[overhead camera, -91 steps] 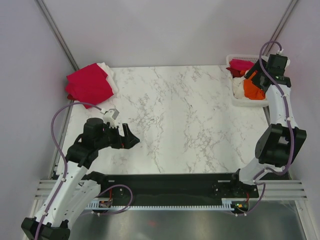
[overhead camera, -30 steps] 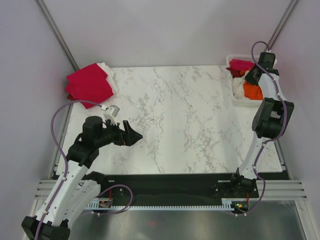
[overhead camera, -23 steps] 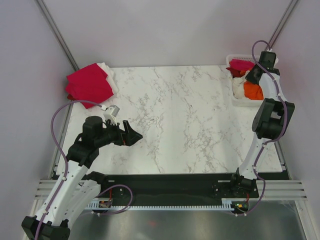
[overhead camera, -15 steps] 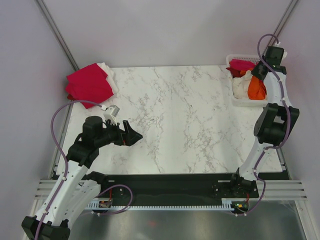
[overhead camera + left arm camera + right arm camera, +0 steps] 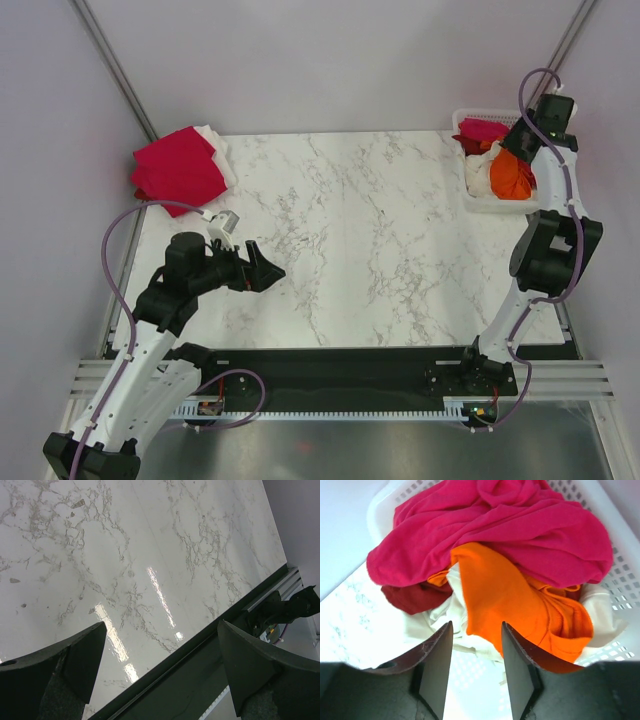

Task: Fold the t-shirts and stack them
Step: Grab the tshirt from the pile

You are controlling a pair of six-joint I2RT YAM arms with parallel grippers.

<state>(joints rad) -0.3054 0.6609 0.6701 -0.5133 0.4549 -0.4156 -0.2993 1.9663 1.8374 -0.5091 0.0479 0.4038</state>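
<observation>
Slumped back into the basket (image 5: 620,575) at the upper right, the orange shirt (image 5: 510,610) no longer hangs from the right gripper (image 5: 476,630), whose fingers now stand apart, released, just in front of it. A pink shirt (image 5: 520,525) drapes over it; the white shirt (image 5: 445,622) and dark red shirt (image 5: 415,597) are mostly buried. At the table's (image 5: 380,230) upper left lies a folded crimson shirt (image 5: 178,168). The left gripper (image 5: 161,625) hovers wide apart, holding nothing, unmoved.

We've got the whole middle of the table (image 5: 380,240) open to pass through. Only stuff in our way: folded shirts (image 5: 180,168) far left, heaped basket (image 5: 495,207) far right.
</observation>
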